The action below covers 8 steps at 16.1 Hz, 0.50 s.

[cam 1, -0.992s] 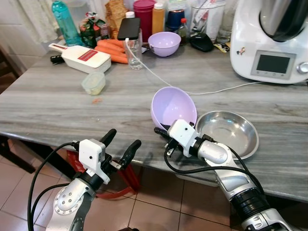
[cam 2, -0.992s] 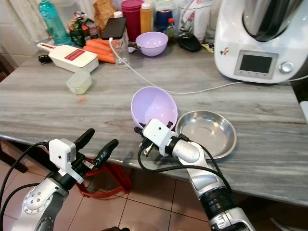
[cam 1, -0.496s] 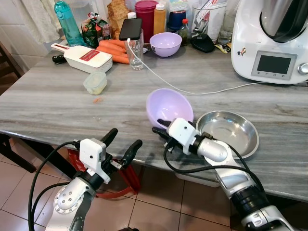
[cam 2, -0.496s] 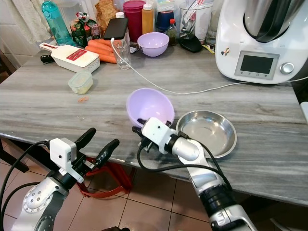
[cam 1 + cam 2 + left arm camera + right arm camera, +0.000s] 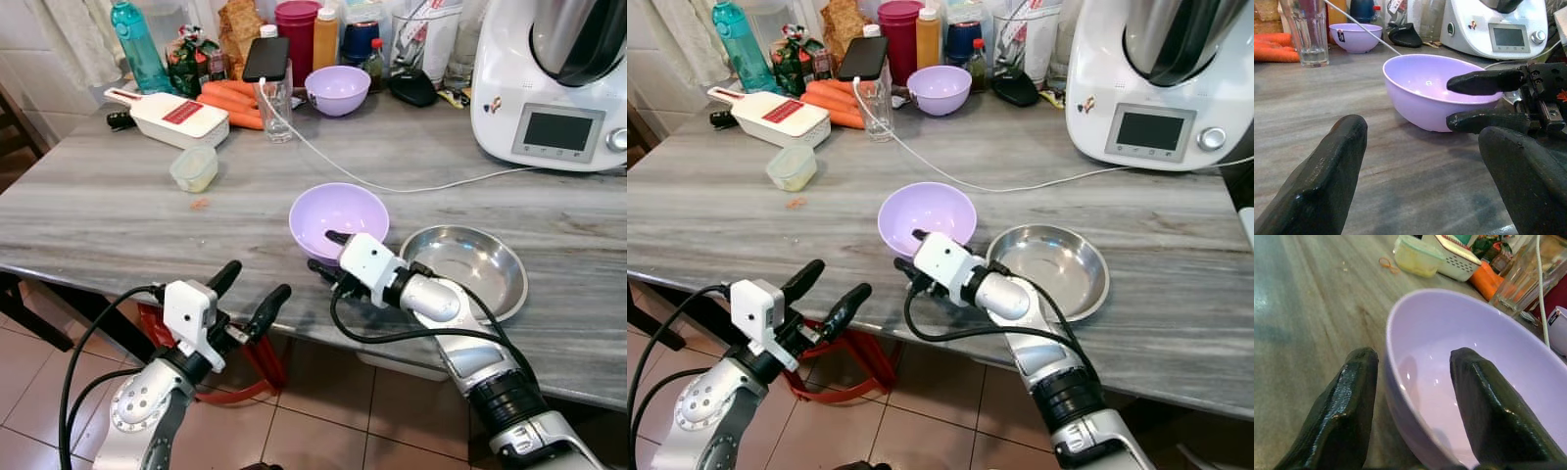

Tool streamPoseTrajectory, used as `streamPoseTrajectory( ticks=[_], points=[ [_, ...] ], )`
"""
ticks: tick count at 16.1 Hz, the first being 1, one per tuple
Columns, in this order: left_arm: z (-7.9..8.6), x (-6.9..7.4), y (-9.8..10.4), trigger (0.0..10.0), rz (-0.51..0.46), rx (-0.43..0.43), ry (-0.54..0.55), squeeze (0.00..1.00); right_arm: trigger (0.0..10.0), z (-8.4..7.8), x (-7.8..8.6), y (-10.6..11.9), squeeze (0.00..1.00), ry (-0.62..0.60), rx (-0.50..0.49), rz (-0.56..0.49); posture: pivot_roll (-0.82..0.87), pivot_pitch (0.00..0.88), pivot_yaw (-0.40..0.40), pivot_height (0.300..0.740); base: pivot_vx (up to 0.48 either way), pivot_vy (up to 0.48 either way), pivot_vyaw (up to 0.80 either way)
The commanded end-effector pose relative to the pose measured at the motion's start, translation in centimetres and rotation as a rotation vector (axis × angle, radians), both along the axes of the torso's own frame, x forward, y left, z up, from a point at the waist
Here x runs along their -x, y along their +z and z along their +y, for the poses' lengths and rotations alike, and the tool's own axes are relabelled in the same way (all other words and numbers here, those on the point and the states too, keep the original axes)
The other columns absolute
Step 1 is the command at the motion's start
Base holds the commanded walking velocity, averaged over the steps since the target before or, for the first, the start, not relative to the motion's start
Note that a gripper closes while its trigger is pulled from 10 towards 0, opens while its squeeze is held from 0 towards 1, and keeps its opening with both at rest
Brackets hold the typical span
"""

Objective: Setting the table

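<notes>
Two lilac bowls sit on our grey marbled table (image 5: 118,215). The nearer lilac bowl (image 5: 338,217) stands upright close to the front edge, just left of a shallow steel dish (image 5: 465,266) that also lies near that edge. Our right gripper (image 5: 325,253) straddles the nearer bowl's front rim, one black finger inside and one outside against the wall (the right wrist view shows the rim running between them, though we cannot tell how hard they press).

Our left gripper (image 5: 250,292) hovers at the table's front edge, above the tabletop, its two fingers spread apart and holding nothing. In the left wrist view those fingers frame the nearer bowl from the side.

Along the back edge we see the second lilac bowl (image 5: 336,88), a drinking glass (image 5: 275,98) with a phone (image 5: 265,58) propped on top, and a white cable (image 5: 392,181) trailing from there across the table toward the right. A white kitchen machine (image 5: 554,83) with a small screen fills the back right corner. Toward the back left lie carrots (image 5: 230,101), a white slicer (image 5: 171,116) and a teal bottle (image 5: 135,44). A small lidded tub (image 5: 193,168) stands nearer the middle left.
</notes>
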State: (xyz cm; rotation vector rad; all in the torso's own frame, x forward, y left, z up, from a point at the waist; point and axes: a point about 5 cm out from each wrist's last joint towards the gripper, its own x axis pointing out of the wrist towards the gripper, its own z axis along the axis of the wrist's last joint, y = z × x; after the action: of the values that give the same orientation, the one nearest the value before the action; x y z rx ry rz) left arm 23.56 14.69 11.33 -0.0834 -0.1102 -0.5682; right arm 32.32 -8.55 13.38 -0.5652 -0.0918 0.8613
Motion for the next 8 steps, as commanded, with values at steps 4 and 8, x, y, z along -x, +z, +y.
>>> streamPoseTrajectory(
  ticks=[4,8],
  points=[
    [0.1,-0.1,-0.1,10.0,0.009,-0.002,0.007,0.00,10.0,0.8,-0.1,1.8,1.00,0.015,-0.018,-0.051,-0.07,0.109,0.085,0.740,0.000,0.000,0.00],
    [0.1,-0.2,0.1,10.0,0.003,0.001,0.011,0.00,10.0,0.9,0.1,3.4,1.00,-0.021,-0.121,-0.101,-0.07,0.107,0.083,0.740,0.000,0.000,0.00]
  ],
)
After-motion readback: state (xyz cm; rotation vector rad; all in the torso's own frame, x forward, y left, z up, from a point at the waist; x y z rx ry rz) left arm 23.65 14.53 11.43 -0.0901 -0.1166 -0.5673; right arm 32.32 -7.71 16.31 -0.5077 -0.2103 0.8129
